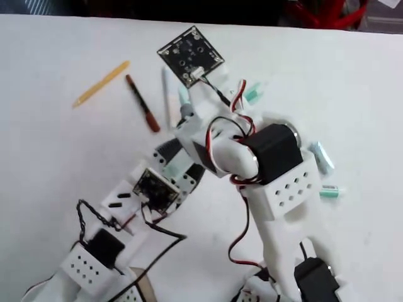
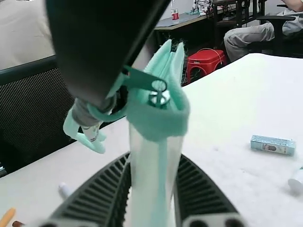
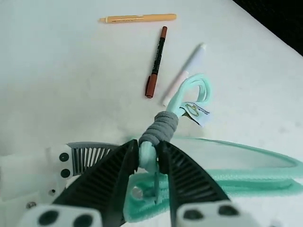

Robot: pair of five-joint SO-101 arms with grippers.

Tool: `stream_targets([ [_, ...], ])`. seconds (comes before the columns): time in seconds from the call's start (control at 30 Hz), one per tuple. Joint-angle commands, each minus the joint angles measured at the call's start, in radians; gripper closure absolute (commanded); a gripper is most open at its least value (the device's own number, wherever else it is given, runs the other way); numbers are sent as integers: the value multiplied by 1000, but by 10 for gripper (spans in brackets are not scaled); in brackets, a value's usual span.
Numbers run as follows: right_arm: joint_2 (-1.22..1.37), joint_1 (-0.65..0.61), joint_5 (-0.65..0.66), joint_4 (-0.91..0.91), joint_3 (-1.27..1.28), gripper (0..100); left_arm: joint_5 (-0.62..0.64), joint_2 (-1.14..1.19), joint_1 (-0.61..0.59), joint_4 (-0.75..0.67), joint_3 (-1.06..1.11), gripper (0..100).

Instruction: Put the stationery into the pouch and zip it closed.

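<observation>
Left end effector (image 2: 154, 168): ribbed jaws clamped on one end of the mint pouch (image 2: 156, 116), which stands upright between them, raised off the counter (image 1: 50, 163). The metal zip slider (image 2: 159, 97) sits at the top of this held end.

Right end effector (image 3: 147, 153): jaws closed tight on the mint pull cord (image 3: 163, 125) with its grey wrap, which runs to the slider. The two end effectors are just beside each other, near the middle of the counter in the high view.

Stationery observed outside the pouch, lying on the counter: yellow pen (image 3: 137, 19), brown marker (image 3: 156, 61) and pale pen (image 3: 185, 73) grouped on one side, near but not touching one another; a small box (image 2: 272, 144) lies well apart on the other side.

Whether the zip is open or closed cannot be determined
</observation>
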Motion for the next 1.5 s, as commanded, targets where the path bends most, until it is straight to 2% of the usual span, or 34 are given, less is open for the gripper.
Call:
stream_targets([
  [0.0,-5,-44,15,10,-6,979,-3,-15,30,-31,-11,979],
  [0.17,-5,-68,15,8,-9,979,-3,-18,27,6,-20,978],
  [0.47,-5,-50,15,10,-48,979,0,-18,25,402,-247,978],
  [0.7,-1,73,15,10,-107,979,2,-33,25,428,-256,978],
  [0.97,5,180,15,-10,-101,979,2,-340,10,566,-229,978],
  [1.13,5,219,15,-99,-17,979,2,-427,10,569,-144,978],
  [1.47,4,361,17,-266,137,979,-3,-430,8,575,-124,978],
])
